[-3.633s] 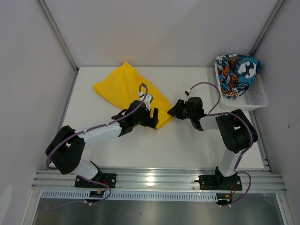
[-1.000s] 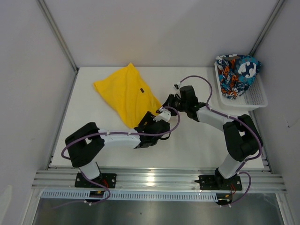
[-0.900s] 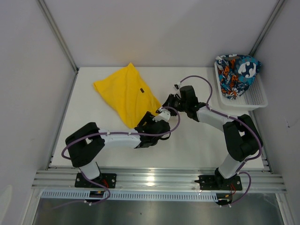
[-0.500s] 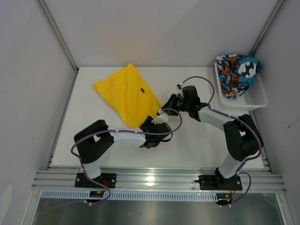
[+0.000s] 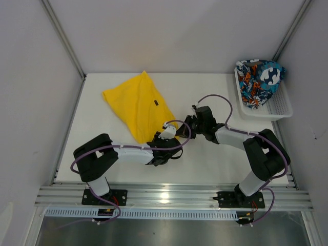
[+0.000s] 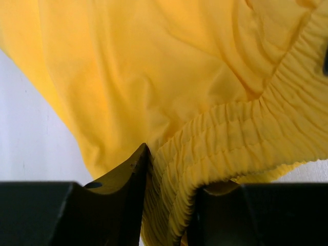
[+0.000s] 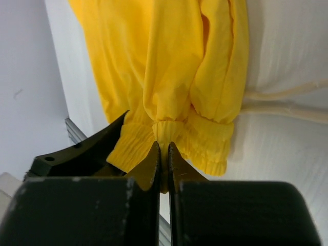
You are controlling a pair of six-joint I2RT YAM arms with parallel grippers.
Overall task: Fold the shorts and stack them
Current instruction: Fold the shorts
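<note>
The yellow shorts (image 5: 136,102) lie spread on the white surface (image 5: 220,164), left of centre, with their far corner near the back wall (image 5: 174,36) and their left corner short of the left wall (image 5: 31,102). Open surface runs along the near edge by the aluminium rail (image 5: 169,197) and on the right, between the arms and the basket. Both pincers sit at the shorts' near-right end. The left pincer (image 6: 169,200) is clamped on the gathered elastic waistband (image 6: 246,138), and the right pincer (image 7: 164,154), just beside it, is pinched tight on the same band (its fingers almost touching). A cream drawstring (image 7: 292,105) lies on the surface beside the cloth. The two forearms crowd the middle. In the far right corner stands the white mesh basket (image 5: 281,110), holding the bunched printed shorts (image 5: 259,77), heaped above its rim
</note>
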